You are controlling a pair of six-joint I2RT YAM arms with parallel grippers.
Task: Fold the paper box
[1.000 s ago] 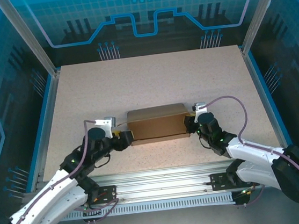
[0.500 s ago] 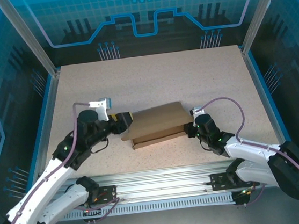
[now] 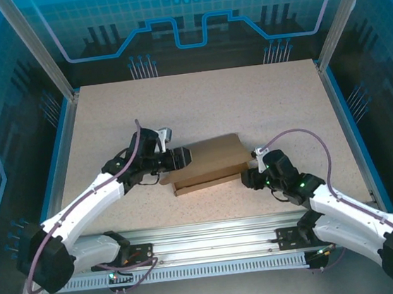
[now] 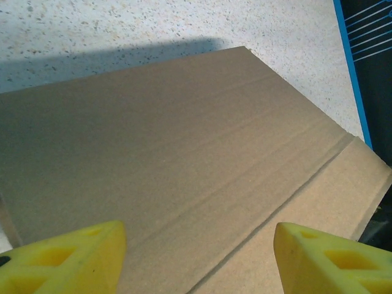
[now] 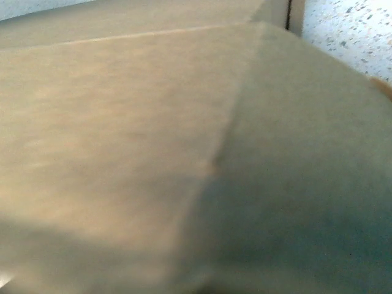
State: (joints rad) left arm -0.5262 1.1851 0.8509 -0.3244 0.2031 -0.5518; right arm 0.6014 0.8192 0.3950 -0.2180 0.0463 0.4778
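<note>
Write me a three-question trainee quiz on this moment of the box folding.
1. True or false: the plain brown corrugated cardboard paper box lies on the speckled table with one gripper at each end.
2. In the left wrist view, the left gripper has its yellow fingers: A) spread apart over the cardboard; B) pinched on a flap; C) gripping a cable.
3. Which end of the box does the right gripper meet in the top view?
Key: 1 true; 2 A; 3 its right end, at the near corner.
</note>
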